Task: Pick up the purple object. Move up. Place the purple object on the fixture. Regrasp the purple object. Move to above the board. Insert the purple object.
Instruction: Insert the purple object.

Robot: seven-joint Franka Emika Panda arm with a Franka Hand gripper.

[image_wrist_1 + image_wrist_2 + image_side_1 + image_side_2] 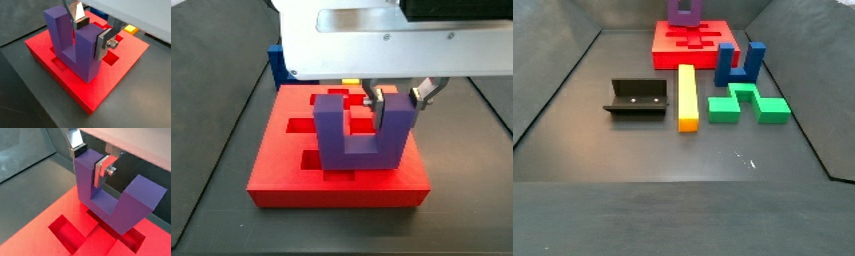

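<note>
Two silver fingers [105, 42] of the gripper [93, 34] pinch one prong of the purple object [75, 45], one plate inside the notch and one on the prong's outer face. The piece stands upright, prongs up, its base down on the red board [107, 87] over the dark cutouts along the middle; in a side view the gripper [398, 100] clamps the right prong of the purple object [361, 135]. Whether the base is fully seated in a recess [67, 230] or only resting on its edges, I cannot tell.

The main risk, I judge, is a misaligned insertion: if the base sits slightly rotated or offset against the cutout walls, pushing down could jam it or tilt the block. Holding just one prong gives little resistance to twisting, so the piece may pivot between the pads. Releasing too soon might leave it perched and leaning.

Well apart on the desk [593, 150], the fixture [636, 98] stands empty, with a yellow bar [687, 97], green piece [750, 104] and blue block [742, 64] nearby.
</note>
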